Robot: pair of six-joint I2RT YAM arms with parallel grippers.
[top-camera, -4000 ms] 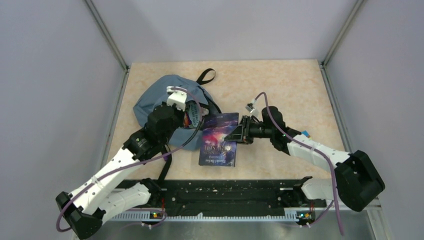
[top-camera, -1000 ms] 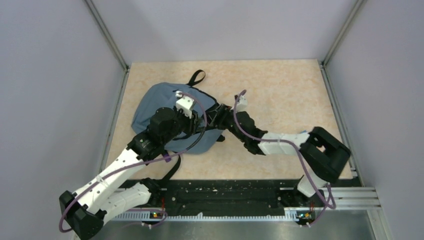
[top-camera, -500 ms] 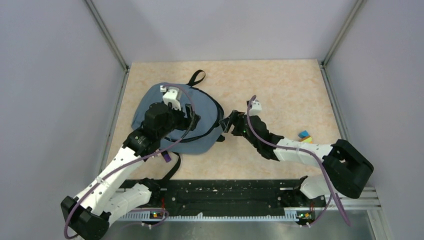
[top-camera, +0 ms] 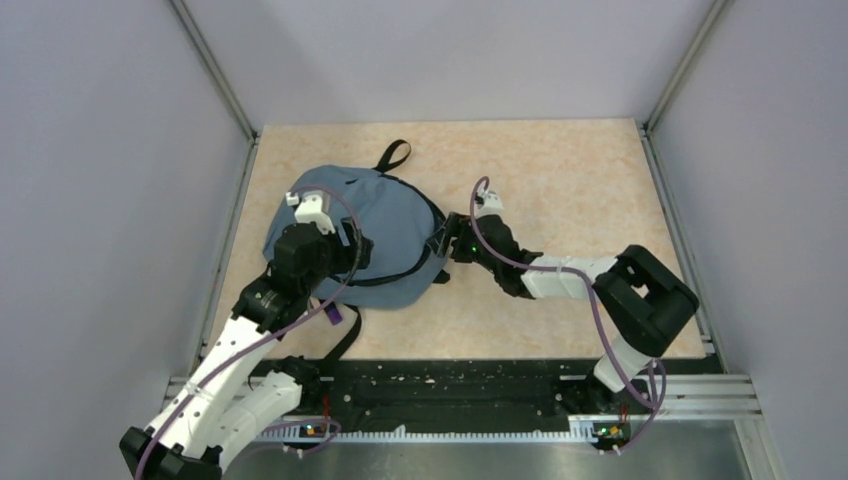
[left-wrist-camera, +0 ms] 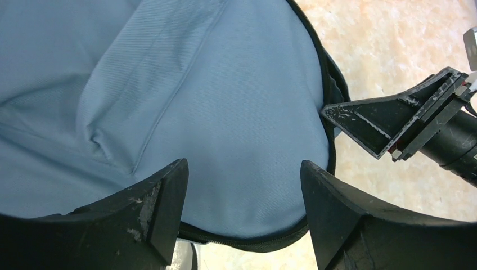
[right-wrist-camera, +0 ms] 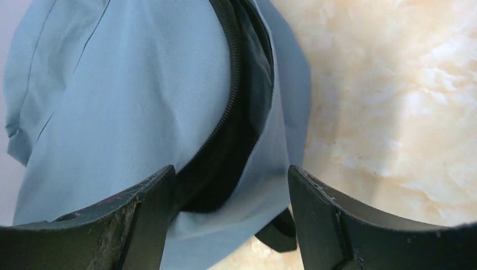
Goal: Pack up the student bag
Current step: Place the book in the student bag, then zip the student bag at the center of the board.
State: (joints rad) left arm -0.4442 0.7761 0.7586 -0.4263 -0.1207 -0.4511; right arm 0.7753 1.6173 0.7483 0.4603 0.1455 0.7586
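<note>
Camera above the arms: the bag (top-camera: 385,215) lies flat on the left half of the surface (top-camera: 570,170). Its black loop (top-camera: 392,155) points to the far side and a strap (top-camera: 340,335) trails toward the arm bases. The left pincer (top-camera: 355,250) hovers over the near part of the bag. The right pincer (top-camera: 447,245) is at the bag's right edge.

Left wrist view: the left pincer (left-wrist-camera: 242,214) stands wide open with nothing between its fingers. Under it is smooth blue-grey fabric with a few soft folds, bounded on the right by a black seam. One dark finger of the right pincer (left-wrist-camera: 388,121) shows just beside that edge, over bare surface.

Right wrist view: the right pincer (right-wrist-camera: 230,219) is open too and holds nothing. It hangs over the rim of the bag, where the zip (right-wrist-camera: 233,101) gapes into a dark slot. What lies inside cannot be made out.

Neither arm carries anything, so the loading seems done or paused, though the contents stay hidden. The mouth of the bag is plainly not shut. What is left, as I judge it, is to draw the zip closed, with one pincer steadying the fabric while the other finds the puller, which I cannot spot in any view.
</note>
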